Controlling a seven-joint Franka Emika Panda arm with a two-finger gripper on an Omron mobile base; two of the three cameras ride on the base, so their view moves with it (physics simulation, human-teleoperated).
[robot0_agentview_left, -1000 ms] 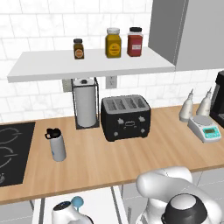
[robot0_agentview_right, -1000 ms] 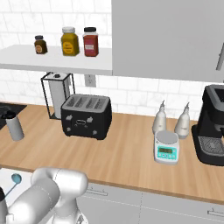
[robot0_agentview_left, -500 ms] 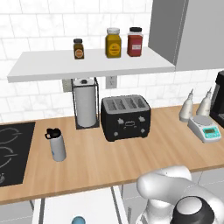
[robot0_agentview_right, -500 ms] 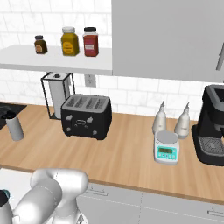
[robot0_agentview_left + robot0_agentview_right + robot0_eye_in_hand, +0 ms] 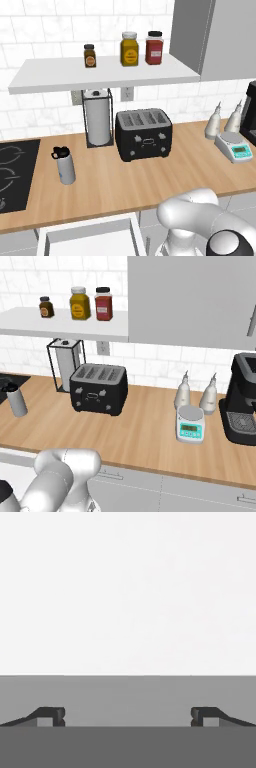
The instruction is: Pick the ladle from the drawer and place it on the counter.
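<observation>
I cannot make out the ladle anywhere. The drawer sits pulled out at the bottom left of my left base view, its white rim under the counter edge. In the hand view my gripper has its fingertips spread wide apart with nothing between them, facing a plain white surface. A black toaster sits mid-frame.

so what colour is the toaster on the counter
Black, clearest in the left base view: toaster on the counter.
</observation>
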